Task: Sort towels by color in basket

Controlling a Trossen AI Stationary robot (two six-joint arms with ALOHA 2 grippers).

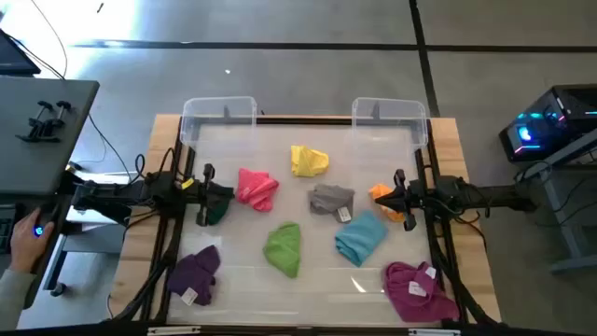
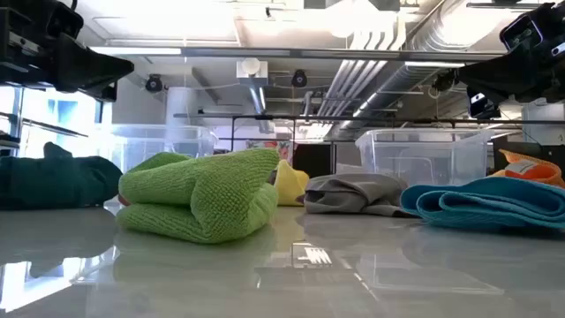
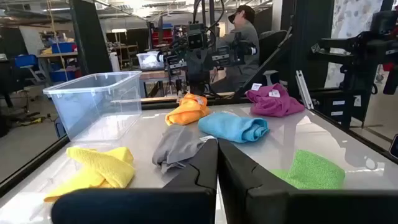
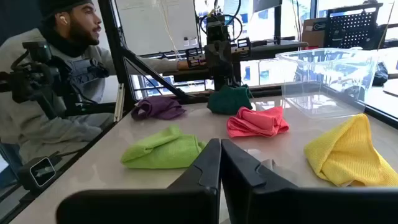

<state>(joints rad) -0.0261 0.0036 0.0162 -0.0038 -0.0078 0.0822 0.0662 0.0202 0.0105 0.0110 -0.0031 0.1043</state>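
Note:
Several small towels lie loose on the white table: yellow, pink, grey, orange, light blue, green, dark teal, purple and magenta. Two clear bins stand at the far edge. My left gripper is shut and hangs above the table's left side, near the dark teal towel. My right gripper is shut and hangs above the right side, near the orange towel. Both are clear of the towels in the low view.
Black frame rails run along the table's left and right edges. A person sits beyond the table's left side, with a hand on a computer mouse. Bare tabletop lies along the near edge between the purple and magenta towels.

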